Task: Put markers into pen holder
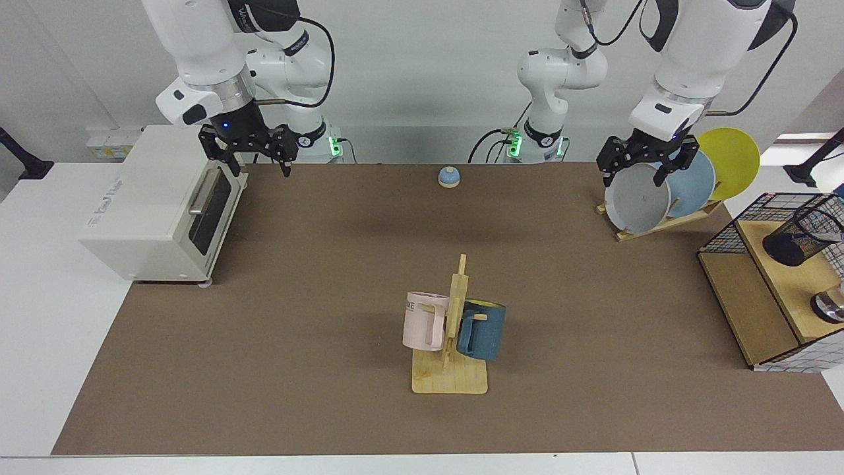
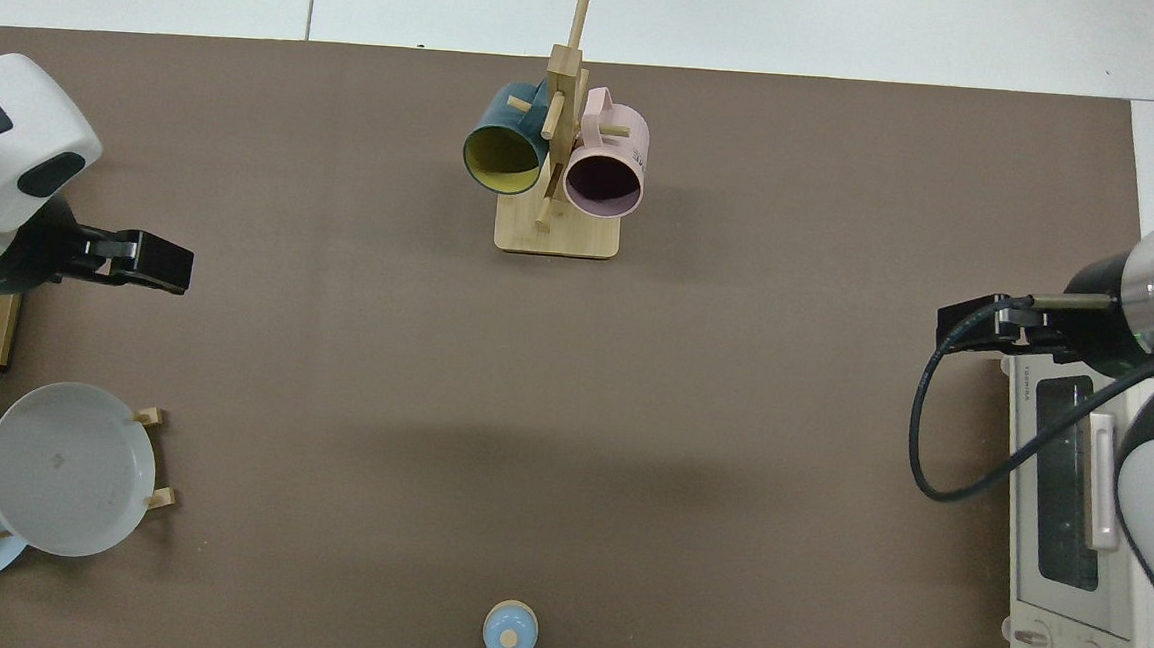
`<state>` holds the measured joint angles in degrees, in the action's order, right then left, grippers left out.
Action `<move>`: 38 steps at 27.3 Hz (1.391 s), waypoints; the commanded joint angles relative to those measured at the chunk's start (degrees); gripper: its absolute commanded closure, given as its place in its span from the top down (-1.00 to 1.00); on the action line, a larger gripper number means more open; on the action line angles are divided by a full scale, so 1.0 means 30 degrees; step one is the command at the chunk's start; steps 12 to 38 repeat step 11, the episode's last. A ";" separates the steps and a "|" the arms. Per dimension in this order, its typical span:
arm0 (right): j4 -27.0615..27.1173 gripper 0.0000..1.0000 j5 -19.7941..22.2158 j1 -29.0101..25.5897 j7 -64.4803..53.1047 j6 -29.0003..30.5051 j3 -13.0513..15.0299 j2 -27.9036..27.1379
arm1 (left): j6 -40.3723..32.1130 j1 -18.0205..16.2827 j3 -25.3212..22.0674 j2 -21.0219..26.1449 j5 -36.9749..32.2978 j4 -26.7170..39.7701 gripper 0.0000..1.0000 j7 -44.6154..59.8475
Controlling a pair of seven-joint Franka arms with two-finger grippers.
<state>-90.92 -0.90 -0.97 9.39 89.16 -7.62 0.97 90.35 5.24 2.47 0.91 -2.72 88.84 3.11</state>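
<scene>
Nearest me, the wooden mug tree [image 1: 451, 343] stands on the table [image 1: 297, 369], a pink mug [image 1: 424, 321] and a blue mug [image 1: 482, 329] hanging from it. At my far left edge, the pen holder [image 1: 801, 239] sits tilted on the shelf of the wire basket [image 1: 765, 290]; I can't spot any marker. Further back, the left end effector [image 1: 645, 170], fingers spread, hovers over the plate rack [image 1: 659, 221]. The right end effector [image 1: 254, 154], fingers spread too, waits above the toaster oven [image 1: 158, 204].
</scene>
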 commanded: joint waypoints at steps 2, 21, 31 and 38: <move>-0.0222 1.00 -0.0375 -0.0351 0.0210 0.0222 -0.0212 0.0205 | -0.0059 0.0949 -0.0765 -0.0685 0.0204 0.0210 1.00 -0.0011; -0.0222 1.00 -0.0375 -0.0351 0.0210 0.0193 -0.0212 0.0233 | -0.0030 0.0978 -0.0912 -0.0803 0.0263 0.0473 1.00 -0.0011; -0.0222 1.00 -0.0375 -0.0351 0.0210 0.0193 -0.0212 0.0233 | -0.0030 0.0978 -0.0912 -0.0803 0.0263 0.0473 1.00 -0.0011; -0.0222 1.00 -0.0375 -0.0351 0.0210 0.0193 -0.0212 0.0233 | -0.0030 0.0978 -0.0912 -0.0803 0.0263 0.0473 1.00 -0.0011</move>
